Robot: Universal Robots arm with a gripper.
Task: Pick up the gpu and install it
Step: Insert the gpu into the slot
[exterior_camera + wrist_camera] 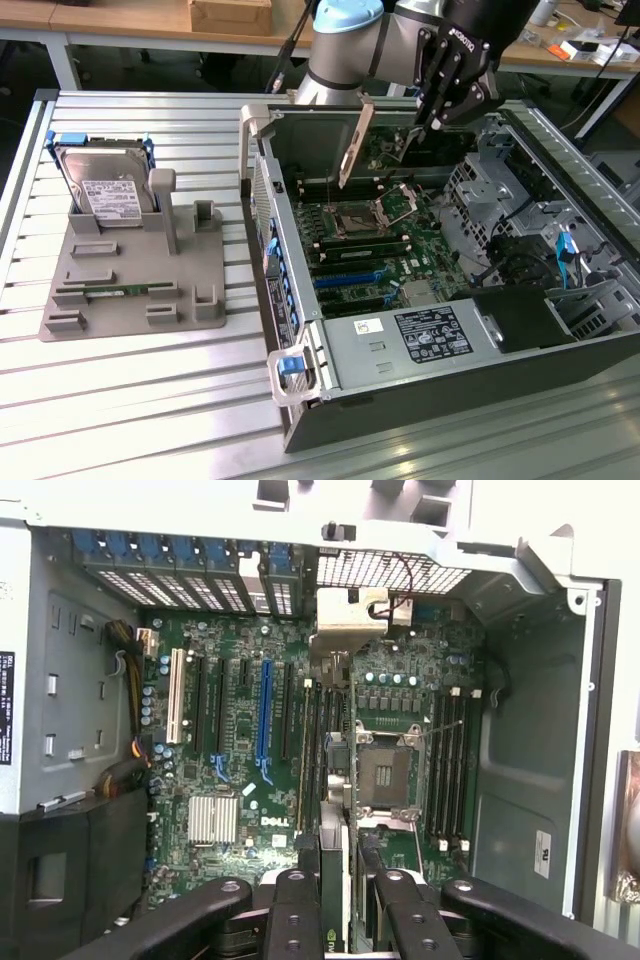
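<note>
Exterior view: claw (428, 120) is clamped on the gpu (385, 145), which hangs edge-down above the motherboard (370, 250), bracket facing the case (450, 400) rear. It looks held that way to meet the blue slot (265, 715), though it isn't over the slot yet.

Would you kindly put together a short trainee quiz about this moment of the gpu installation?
1. True or false: the tool grips the gpu above the open computer case.
2. What stands upright in the grey fixture on the exterior view's left?
A. a hard drive
B. a power supply
C. a cooling fan
3. Fill in: the long blue slot on the motherboard is ___ (empty or filled).

Key: 1 true; 2 A; 3 empty.
</note>
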